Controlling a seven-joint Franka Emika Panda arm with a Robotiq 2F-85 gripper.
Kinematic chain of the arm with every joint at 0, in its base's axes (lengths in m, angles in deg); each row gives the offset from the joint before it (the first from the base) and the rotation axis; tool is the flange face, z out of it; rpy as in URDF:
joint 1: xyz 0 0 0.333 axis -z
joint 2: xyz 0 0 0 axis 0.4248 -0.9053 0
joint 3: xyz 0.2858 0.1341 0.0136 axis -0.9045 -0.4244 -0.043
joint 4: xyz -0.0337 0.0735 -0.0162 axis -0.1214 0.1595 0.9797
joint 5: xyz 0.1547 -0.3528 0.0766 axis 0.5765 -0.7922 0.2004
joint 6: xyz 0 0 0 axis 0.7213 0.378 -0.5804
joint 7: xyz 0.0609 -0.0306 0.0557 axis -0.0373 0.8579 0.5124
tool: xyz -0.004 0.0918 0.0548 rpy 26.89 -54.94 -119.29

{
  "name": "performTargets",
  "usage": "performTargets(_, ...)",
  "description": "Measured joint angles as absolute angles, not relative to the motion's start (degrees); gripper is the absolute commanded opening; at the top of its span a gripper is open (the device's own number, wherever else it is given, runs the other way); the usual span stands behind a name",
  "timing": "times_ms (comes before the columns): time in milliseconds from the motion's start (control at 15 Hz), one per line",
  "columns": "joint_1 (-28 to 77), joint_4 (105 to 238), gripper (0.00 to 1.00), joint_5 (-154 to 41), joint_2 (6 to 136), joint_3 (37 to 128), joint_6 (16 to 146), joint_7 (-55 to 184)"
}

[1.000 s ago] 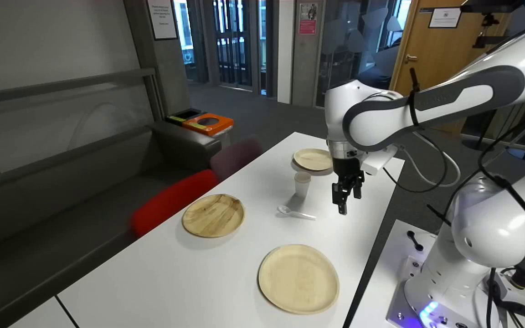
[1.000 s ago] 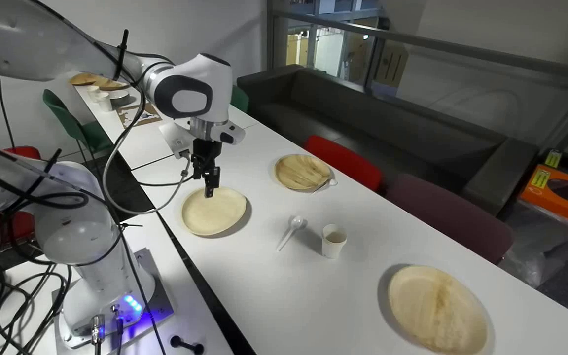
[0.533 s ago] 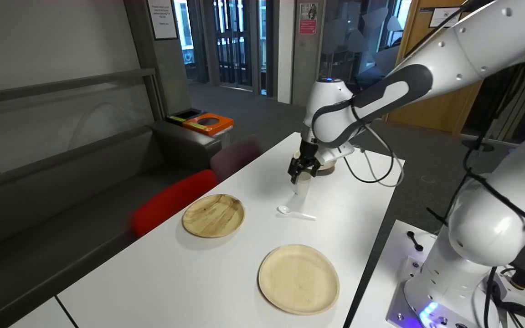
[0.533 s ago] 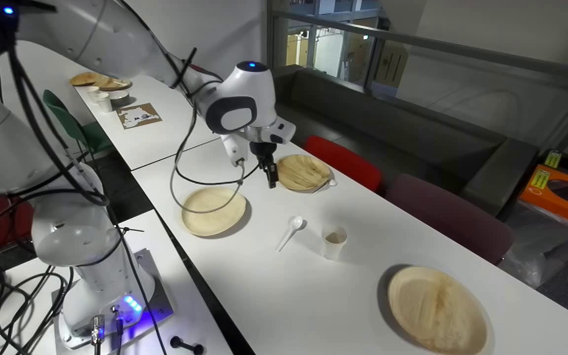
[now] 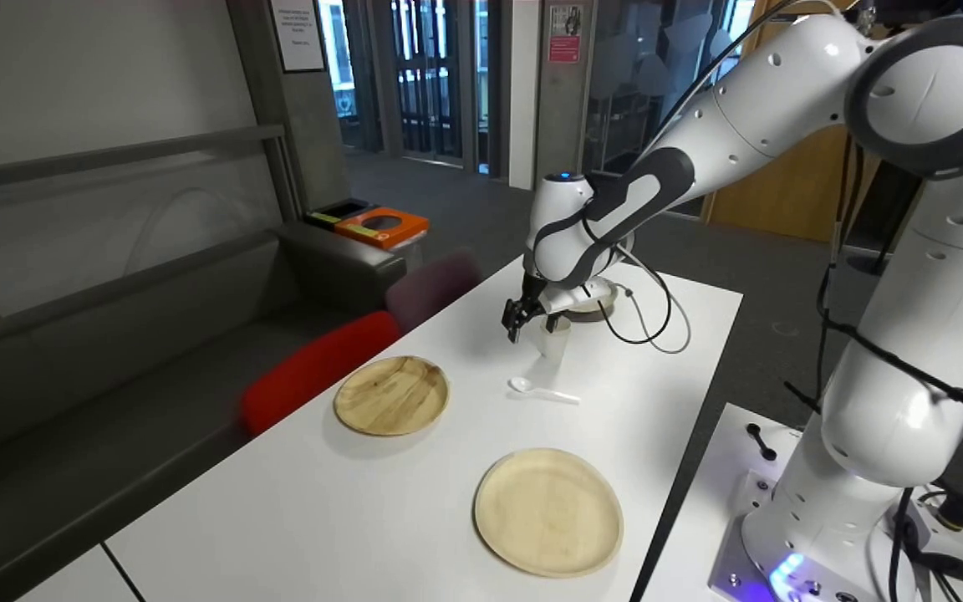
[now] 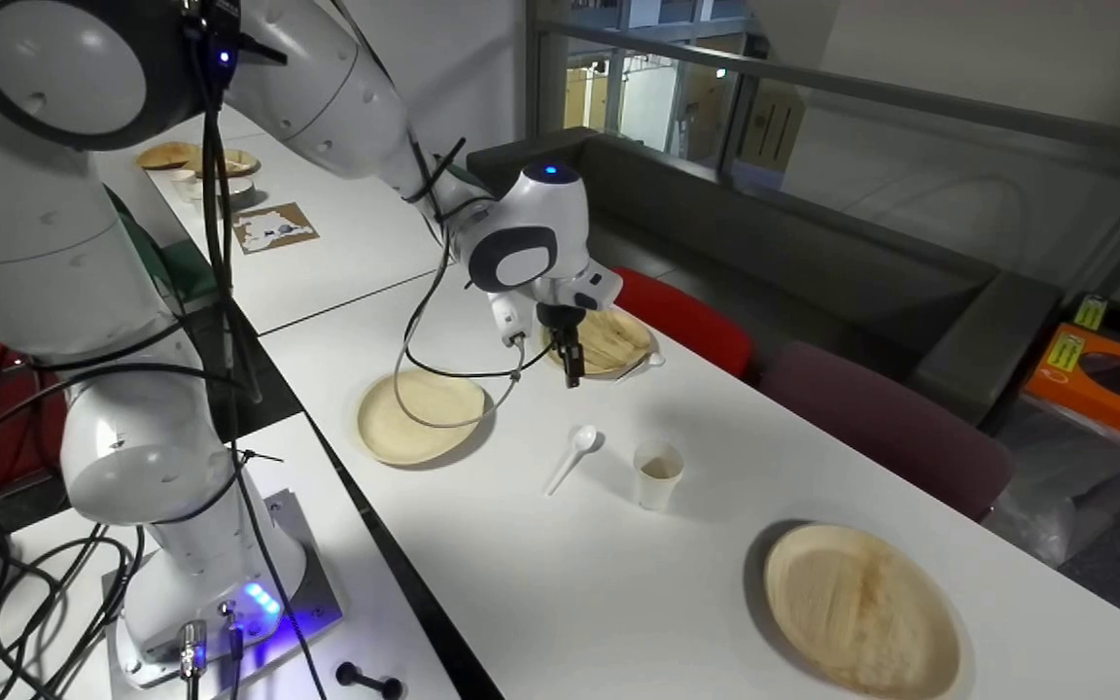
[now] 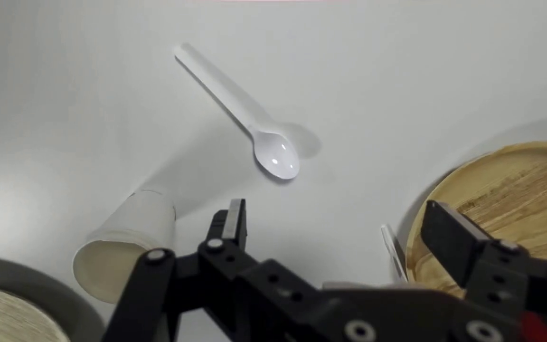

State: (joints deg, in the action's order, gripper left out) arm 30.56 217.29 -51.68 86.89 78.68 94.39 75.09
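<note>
White cup [image 6: 657, 480] unobscured in an exterior view | wrist: parted jaws overlap

Tabletop [image 7: 349, 190] between the wide-spread jaws of the gripper [image 7: 337, 221] gave a passable lane to the spoon [image 7: 276, 154]. White cup [image 7: 136, 223] stood upright, blocking one side; grained plate [image 7: 515, 194] and slim white item [image 7: 391, 247] crowded the other. In an exterior view, wide gap separated spoon and pale plate [image 5: 548, 512].
</note>
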Motion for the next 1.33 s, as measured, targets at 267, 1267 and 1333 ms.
performTargets(267,30.5,217.1,1.0,-51.7,87.0,78.7,94.0,75.1)
performTargets(1267,22.7,195.2,1.0,-58.3,61.9,83.7,99.9,87.8)
performTargets(1333,21.1,191.9,1.0,-60.7,58.3,85.4,99.1,87.8)
